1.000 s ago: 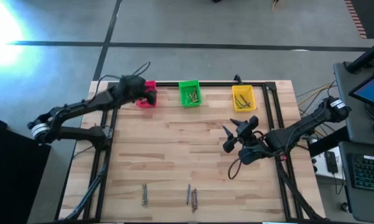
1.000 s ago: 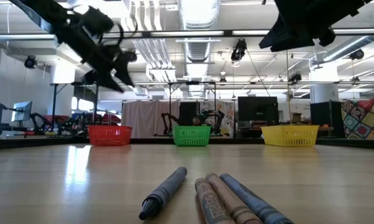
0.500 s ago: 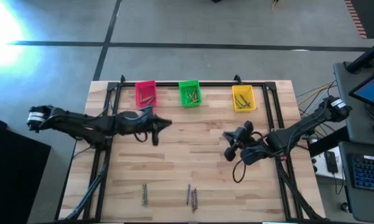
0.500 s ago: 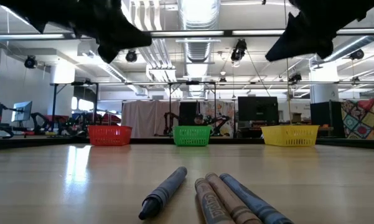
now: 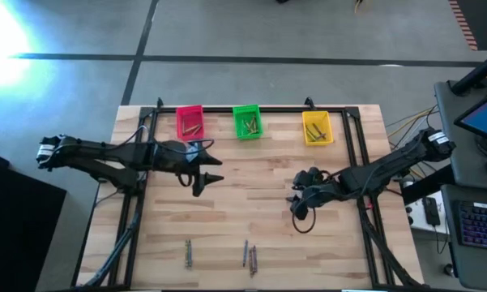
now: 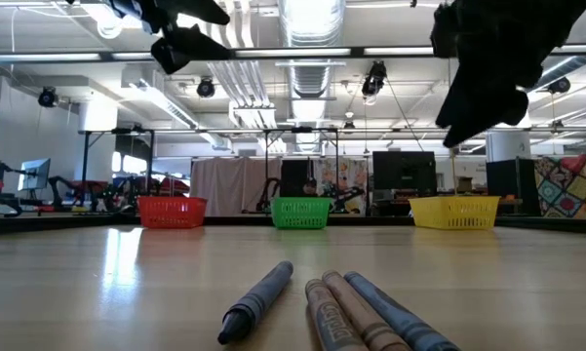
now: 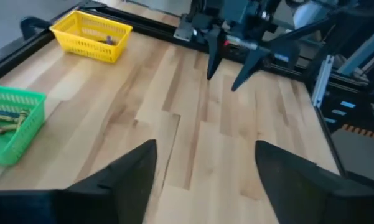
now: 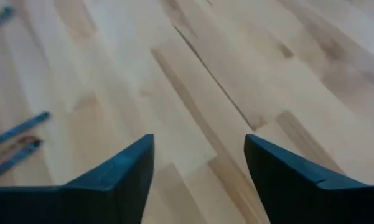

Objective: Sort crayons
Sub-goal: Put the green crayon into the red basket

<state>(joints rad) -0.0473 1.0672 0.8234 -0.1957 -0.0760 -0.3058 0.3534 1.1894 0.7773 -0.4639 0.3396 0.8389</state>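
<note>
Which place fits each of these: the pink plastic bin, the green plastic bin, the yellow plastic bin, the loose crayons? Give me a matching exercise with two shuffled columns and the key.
Things:
1. pink plastic bin
2. green plastic bin
3. yellow plastic bin
4. loose crayons

Places on the wooden table:
A. far edge, middle
B. near edge
C. far edge, toward the left arm
D. far edge, toward the right arm

Pairs: 1-C, 2-A, 3-D, 4-B

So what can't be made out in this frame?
- Colours of the loose crayons near the table's front edge: too small in the high view.
- What lies in the pink bin: its wall hides it in the low view.
- Some loose crayons: cut off by the right wrist view's edge.
</note>
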